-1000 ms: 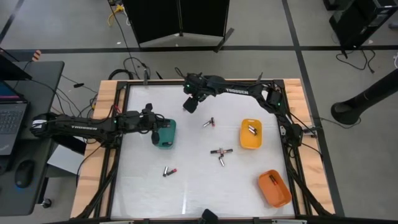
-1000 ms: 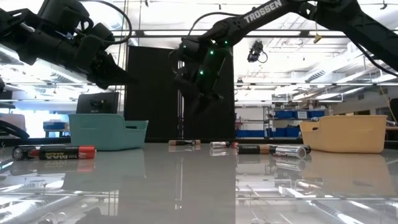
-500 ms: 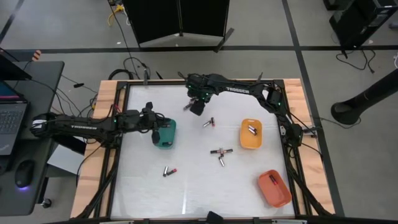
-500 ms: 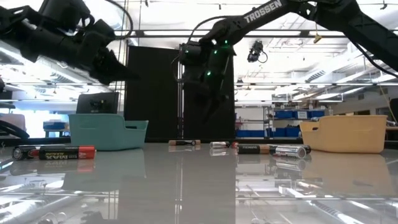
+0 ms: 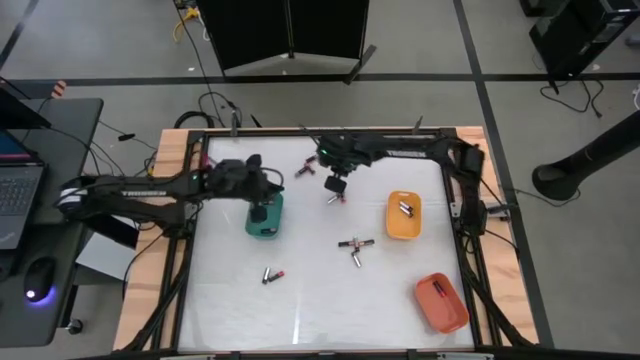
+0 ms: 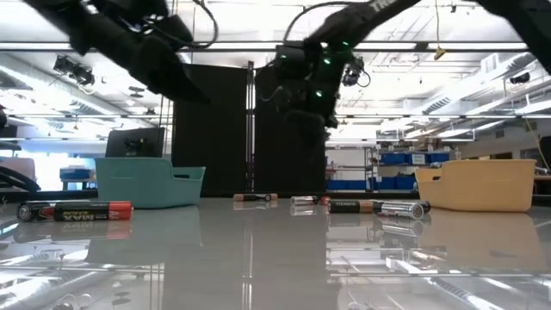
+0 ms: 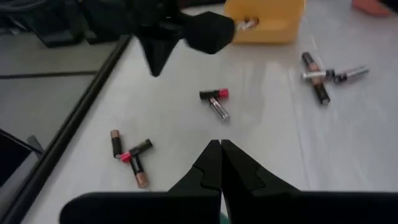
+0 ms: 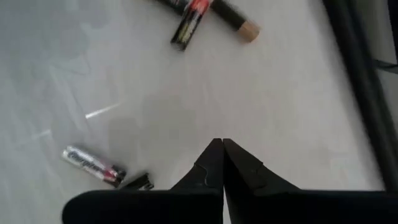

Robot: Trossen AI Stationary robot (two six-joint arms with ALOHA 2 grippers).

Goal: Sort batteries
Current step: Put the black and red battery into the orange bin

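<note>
Since a second ago my right fingers (image 5: 337, 184) moved toward yellow tray (image 5: 404, 215) — pressed together, empty | left fingers (image 7: 220, 163) also closed | batteries (image 5: 336, 196) on bench beside tray — light, stiff, slick; pinch mid-body.

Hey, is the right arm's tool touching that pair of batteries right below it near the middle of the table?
Apart. In the right wrist view the shut right tool has bare table between its tips and the battery pair.
</note>
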